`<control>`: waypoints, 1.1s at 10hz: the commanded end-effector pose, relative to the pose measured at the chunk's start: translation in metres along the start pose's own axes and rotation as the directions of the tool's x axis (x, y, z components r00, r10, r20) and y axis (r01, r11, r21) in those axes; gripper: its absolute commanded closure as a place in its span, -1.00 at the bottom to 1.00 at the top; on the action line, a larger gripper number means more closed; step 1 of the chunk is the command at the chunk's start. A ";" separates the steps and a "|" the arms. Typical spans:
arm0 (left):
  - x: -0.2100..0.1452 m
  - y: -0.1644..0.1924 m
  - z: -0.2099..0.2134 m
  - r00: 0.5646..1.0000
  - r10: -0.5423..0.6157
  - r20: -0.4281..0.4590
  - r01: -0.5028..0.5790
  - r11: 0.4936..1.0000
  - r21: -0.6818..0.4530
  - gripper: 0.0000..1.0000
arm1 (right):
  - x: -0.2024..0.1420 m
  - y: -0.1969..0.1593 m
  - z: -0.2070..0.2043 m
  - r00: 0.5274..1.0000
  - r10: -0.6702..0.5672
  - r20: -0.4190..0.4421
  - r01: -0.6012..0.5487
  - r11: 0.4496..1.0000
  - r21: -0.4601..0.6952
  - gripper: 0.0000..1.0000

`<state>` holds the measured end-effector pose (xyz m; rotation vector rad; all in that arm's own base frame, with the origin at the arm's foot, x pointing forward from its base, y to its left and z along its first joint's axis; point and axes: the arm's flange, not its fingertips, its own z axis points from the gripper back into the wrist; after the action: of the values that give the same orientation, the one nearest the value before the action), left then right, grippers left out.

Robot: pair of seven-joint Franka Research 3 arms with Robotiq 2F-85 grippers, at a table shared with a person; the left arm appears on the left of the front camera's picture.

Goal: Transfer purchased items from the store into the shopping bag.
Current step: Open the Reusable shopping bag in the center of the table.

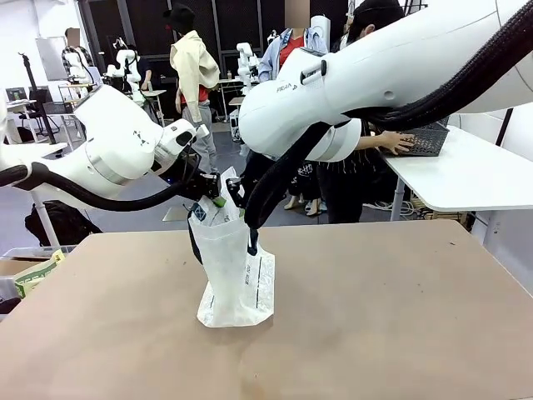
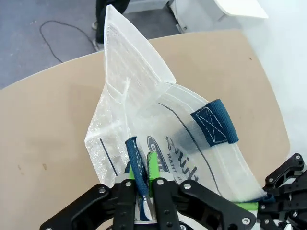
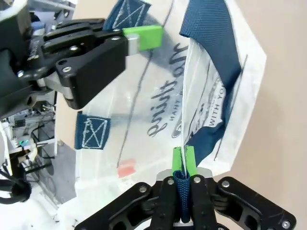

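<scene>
The shopping bag (image 1: pixel 237 279) stands upright on the middle of the brown table, translucent white with navy strap handles. My left gripper (image 1: pixel 208 193) is shut on one navy handle (image 2: pixel 138 165) at the bag's top, green pads (image 2: pixel 152 165) pressed against it. From the other side, my right gripper (image 3: pixel 183 165) is shut on the other navy handle (image 3: pixel 211 52). The two grips hold the bag's mouth up between them. The store, a dark lattice basket (image 1: pixel 429 140), sits on a white table at the far right under a person's hand (image 1: pixel 398 143). The purchased items are out of view.
The brown table (image 1: pixel 375 317) is bare around the bag. A white side table (image 1: pixel 475 175) stands at the back right. A green-and-yellow box (image 1: pixel 37 273) lies off the table's left edge. People stand beyond the far side.
</scene>
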<state>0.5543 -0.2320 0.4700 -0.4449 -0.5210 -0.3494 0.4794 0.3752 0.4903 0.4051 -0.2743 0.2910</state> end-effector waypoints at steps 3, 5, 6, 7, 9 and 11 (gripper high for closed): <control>-0.013 0.026 0.036 0.998 0.056 0.038 -0.059 0.993 0.103 1.00 | 0.000 -0.013 0.014 0.994 -0.097 0.047 0.101 0.991 -0.090 1.00; -0.027 0.043 0.057 0.995 0.090 0.051 -0.097 0.981 0.166 1.00 | 0.001 -0.020 0.016 0.990 -0.123 0.063 0.131 0.981 -0.142 1.00; -0.034 0.053 0.067 0.993 0.100 0.068 -0.111 0.977 0.183 1.00 | 0.001 -0.021 0.015 0.989 -0.131 0.065 0.140 0.979 -0.151 1.00; -0.042 0.060 0.074 0.991 0.116 0.074 -0.129 0.970 0.204 1.00 | -0.001 -0.023 0.014 0.988 -0.139 0.060 0.148 0.973 -0.178 1.00; -0.055 0.074 0.083 0.988 0.137 0.075 -0.151 0.960 0.236 1.00 | -0.003 -0.029 0.014 0.985 -0.164 0.055 0.172 0.961 -0.218 1.00; -0.063 0.086 0.087 0.982 0.172 0.078 -0.186 0.952 0.243 1.00 | -0.005 -0.032 0.014 0.984 -0.168 0.058 0.177 0.957 -0.229 1.00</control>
<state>0.5094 -0.1086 0.4743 -0.2771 -0.5597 -0.1274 0.4873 0.3437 0.4907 0.2411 -0.3014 0.1056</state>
